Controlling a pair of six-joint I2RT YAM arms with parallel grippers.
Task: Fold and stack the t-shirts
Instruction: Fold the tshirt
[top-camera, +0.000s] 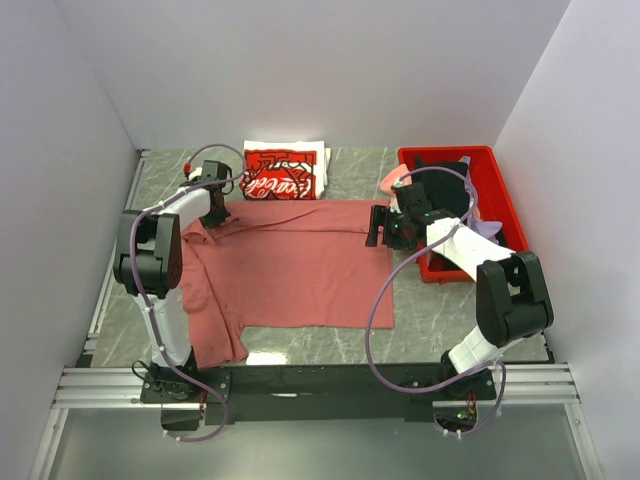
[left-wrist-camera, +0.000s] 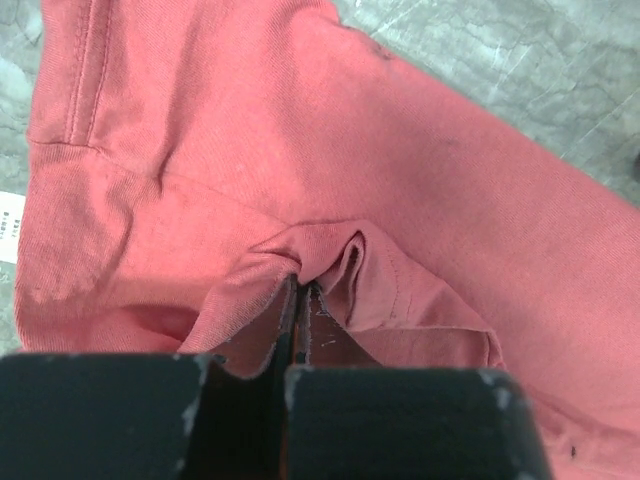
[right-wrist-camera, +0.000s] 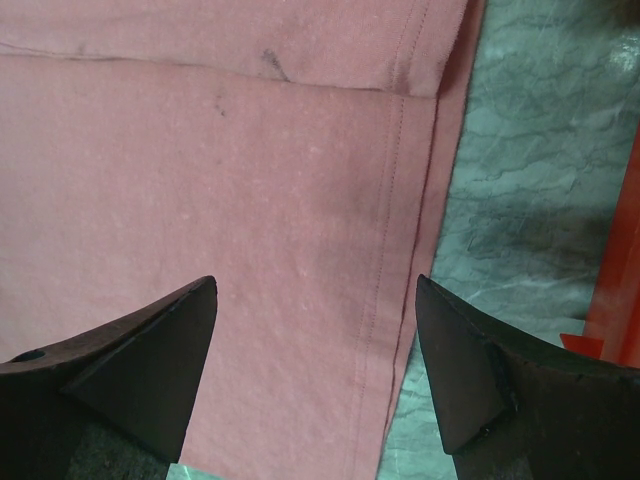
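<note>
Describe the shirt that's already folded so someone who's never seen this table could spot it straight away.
On the marble table, look along the far edge, just left of the red bin. The folded tee there is red with white script on a white background. The dusty-rose tee in front of it lies only partly folded.

White script logo (top-camera: 281, 184) across the folded red-and-white t-shirt (top-camera: 303, 154), too small to read for certain. Small white tag (left-wrist-camera: 8, 225) with dark print beside the dusty-rose t-shirt (left-wrist-camera: 300, 150), illegible.
</note>
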